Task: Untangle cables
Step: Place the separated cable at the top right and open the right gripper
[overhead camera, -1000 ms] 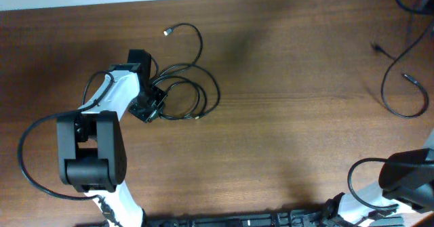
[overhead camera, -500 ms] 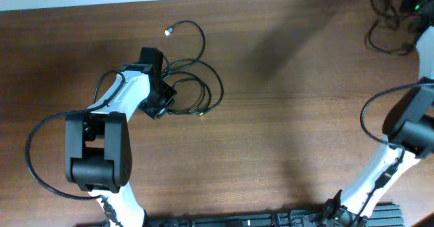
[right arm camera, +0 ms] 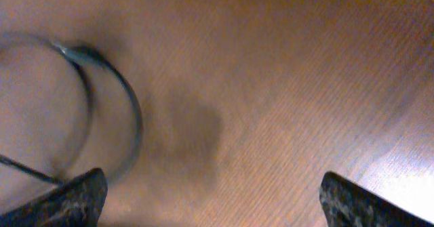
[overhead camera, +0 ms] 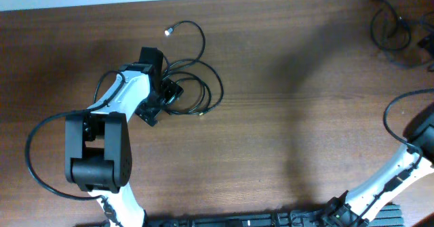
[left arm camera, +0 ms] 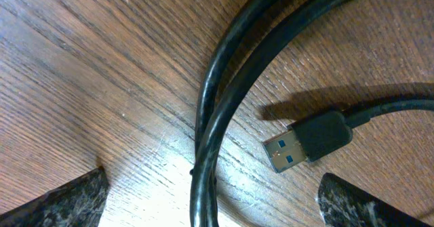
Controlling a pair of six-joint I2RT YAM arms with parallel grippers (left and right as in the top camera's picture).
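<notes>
Hovering over looped cables point(left arm camera: 209, 118), left tool point(left arm camera: 211, 193) wide open, right tool point(right arm camera: 213, 196) wide open, both empty

No legible text, label, brand, number or sign in any view.
</notes>
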